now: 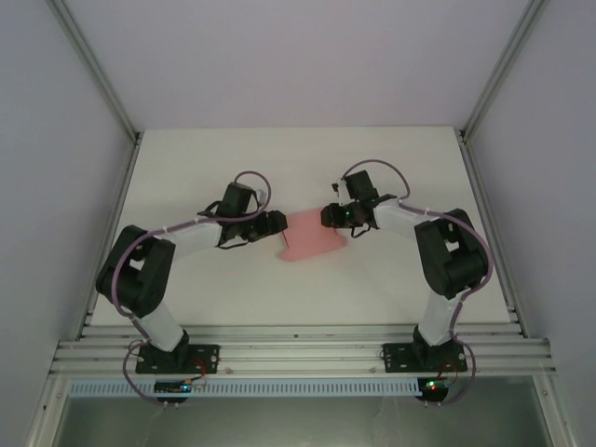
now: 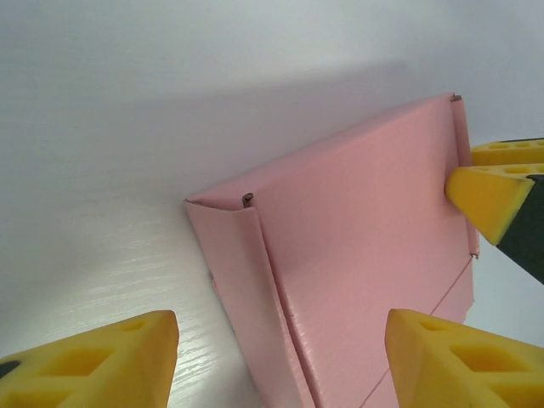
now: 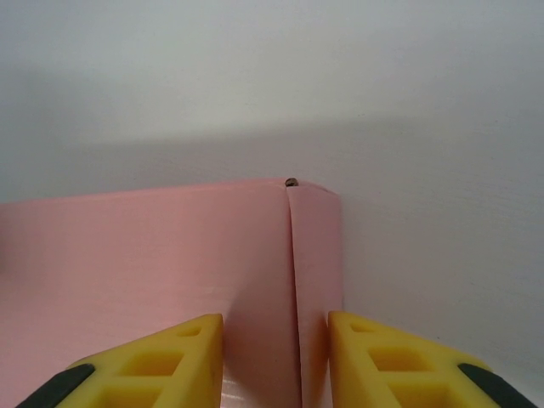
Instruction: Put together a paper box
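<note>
The paper box (image 1: 312,242) is a flat pink card form lying on the white table between my two arms. My left gripper (image 1: 279,230) is at its left end. In the left wrist view the yellow fingers (image 2: 93,361) stand wide apart, and the box's folded side flap (image 2: 255,297) lies between them untouched. My right gripper (image 1: 329,218) is at the box's right end. Its fingertips (image 3: 174,361) are parted around the box's creased corner (image 3: 293,280), one on each side. One right fingertip (image 2: 489,194) shows near the box's far edge.
The white table (image 1: 279,168) extends behind and in front of the box. Aluminium frame posts (image 1: 102,84) rise at the back corners, and a slotted rail (image 1: 298,354) runs along the near edge by the arm bases.
</note>
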{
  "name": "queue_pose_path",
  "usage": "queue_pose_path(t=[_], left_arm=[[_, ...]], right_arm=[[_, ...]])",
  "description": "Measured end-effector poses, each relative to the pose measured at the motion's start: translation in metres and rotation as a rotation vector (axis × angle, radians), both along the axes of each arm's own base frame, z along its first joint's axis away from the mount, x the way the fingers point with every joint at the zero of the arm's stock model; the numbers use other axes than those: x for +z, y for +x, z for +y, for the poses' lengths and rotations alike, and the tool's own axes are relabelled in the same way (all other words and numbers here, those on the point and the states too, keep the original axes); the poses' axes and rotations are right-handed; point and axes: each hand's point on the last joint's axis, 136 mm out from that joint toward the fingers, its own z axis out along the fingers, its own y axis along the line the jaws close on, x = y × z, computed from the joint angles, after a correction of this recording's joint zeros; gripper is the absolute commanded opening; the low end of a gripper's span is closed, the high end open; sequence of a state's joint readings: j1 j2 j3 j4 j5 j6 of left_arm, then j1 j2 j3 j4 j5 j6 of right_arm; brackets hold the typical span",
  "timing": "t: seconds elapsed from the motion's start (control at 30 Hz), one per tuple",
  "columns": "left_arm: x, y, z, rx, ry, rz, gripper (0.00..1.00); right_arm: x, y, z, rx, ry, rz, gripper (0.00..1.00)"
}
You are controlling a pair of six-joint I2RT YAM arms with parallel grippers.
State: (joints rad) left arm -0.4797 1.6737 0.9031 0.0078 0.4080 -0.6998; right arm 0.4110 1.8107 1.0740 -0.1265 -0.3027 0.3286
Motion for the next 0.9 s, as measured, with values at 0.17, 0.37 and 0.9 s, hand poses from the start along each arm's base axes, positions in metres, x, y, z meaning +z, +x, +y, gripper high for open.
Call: queue_pose_path(t=[0.17,0.37,0.9], left_arm=[[-0.008,0.000,-0.008,-0.018,-0.032,0.026,0.50],[-0.018,0.001,-0.015,-0.023,-0.077,0.064,0.21],[-0.018,-0.001,0.009,-0.020,-0.327,0.045,0.00]], right_arm=[[0.000,0.000,0.000,-0.024,0.014,-0.006,0.37],[0.000,-0.001,-0.001,-0.068,0.032,0.004,0.46],[0.042,-0.028,0.004,-0.080,0.301,0.112,0.87]])
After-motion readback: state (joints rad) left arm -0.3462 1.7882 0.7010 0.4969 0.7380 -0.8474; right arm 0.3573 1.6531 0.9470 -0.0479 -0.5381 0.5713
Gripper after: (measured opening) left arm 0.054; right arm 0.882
